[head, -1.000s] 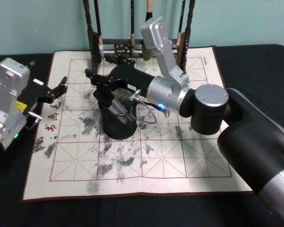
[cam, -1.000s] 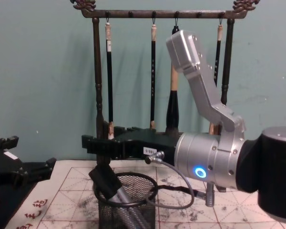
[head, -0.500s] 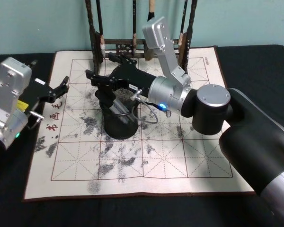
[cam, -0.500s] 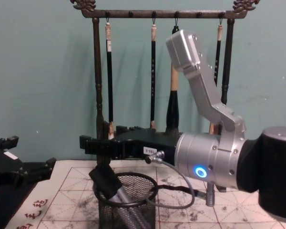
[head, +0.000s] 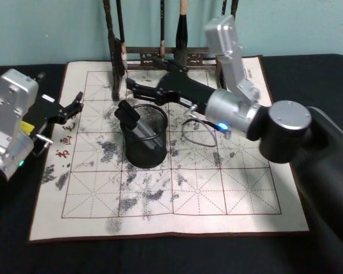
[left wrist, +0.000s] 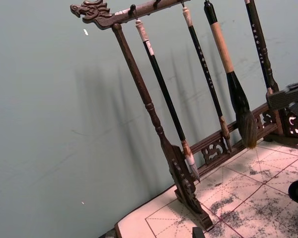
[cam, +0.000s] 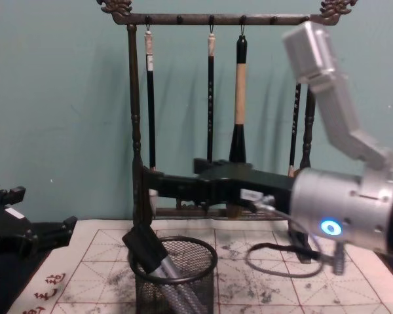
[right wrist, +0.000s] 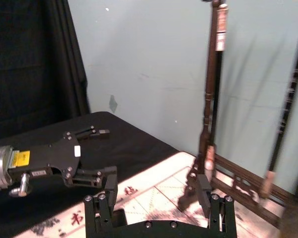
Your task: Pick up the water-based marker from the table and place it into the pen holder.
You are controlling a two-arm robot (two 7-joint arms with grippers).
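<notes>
marker leaning inside pen holder, cap up.

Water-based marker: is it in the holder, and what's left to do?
Done: the grey-barrelled, black-capped marker leans inside the round black wire-mesh pen holder, cap above the rim. In hand: nothing; the right tool is open, above and behind the holder. The left tool sits open at the mat's left edge. Left: only parking the right arm.
</notes>
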